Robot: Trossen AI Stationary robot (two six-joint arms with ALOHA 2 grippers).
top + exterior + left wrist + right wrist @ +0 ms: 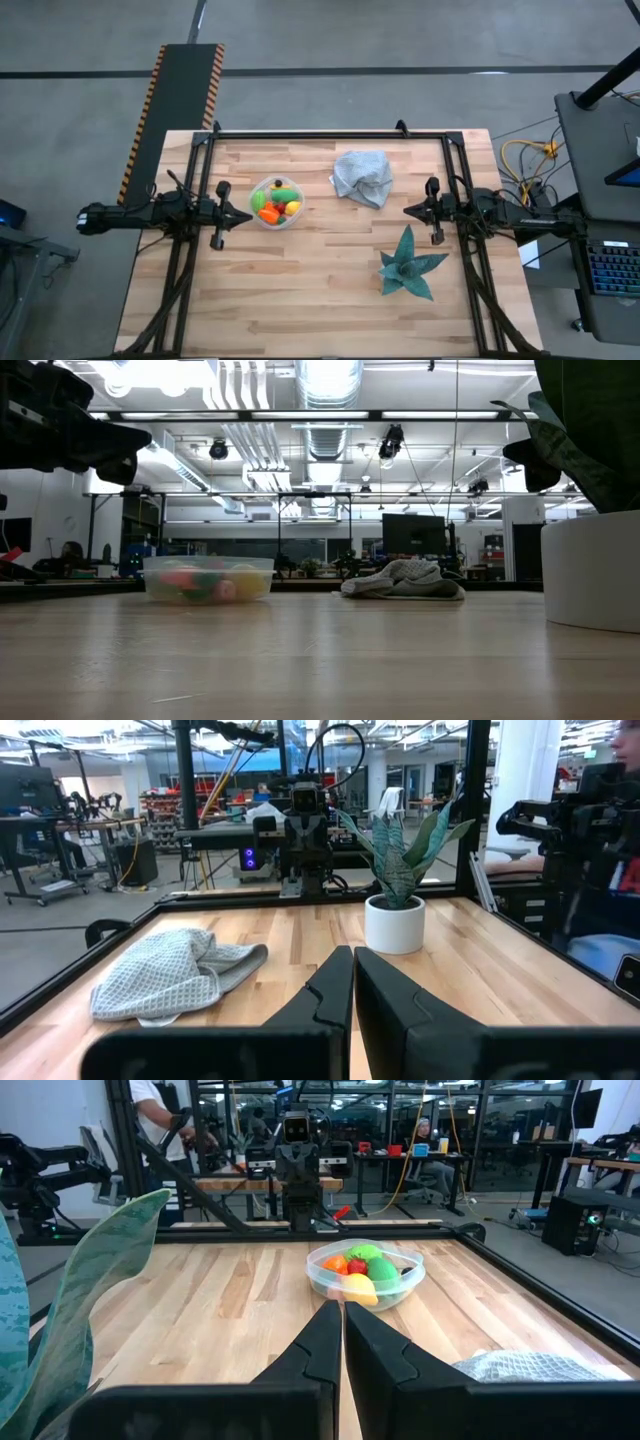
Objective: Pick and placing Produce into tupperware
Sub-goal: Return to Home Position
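High view. The tupperware (254,203) sits on the table (300,300), left of centre. The produce (277,203) is inside it: green, orange, yellow and red pieces packed together. The left gripper (248,215) points at the container's left edge, its tip just beside the rim. The right gripper (408,210) is across the table, well apart from the container, between the grey cloth (363,176) and the teal potted plant (408,264).

Low view. The container stands flat on the wood, with coloured shapes showing through its clear wall. The left arm is a dark mass above it and clear of the rim. The cloth lies crumpled to the right.

Left wrist view. The fingers are pressed together with only a hairline seam between them and nothing held. The cloth and the plant's white pot are ahead.

Right wrist view. The fingers are likewise drawn tight together, empty. The container is straight ahead, mid-table, with a yellow piece at its near wall, green beside it, and orange and red behind.
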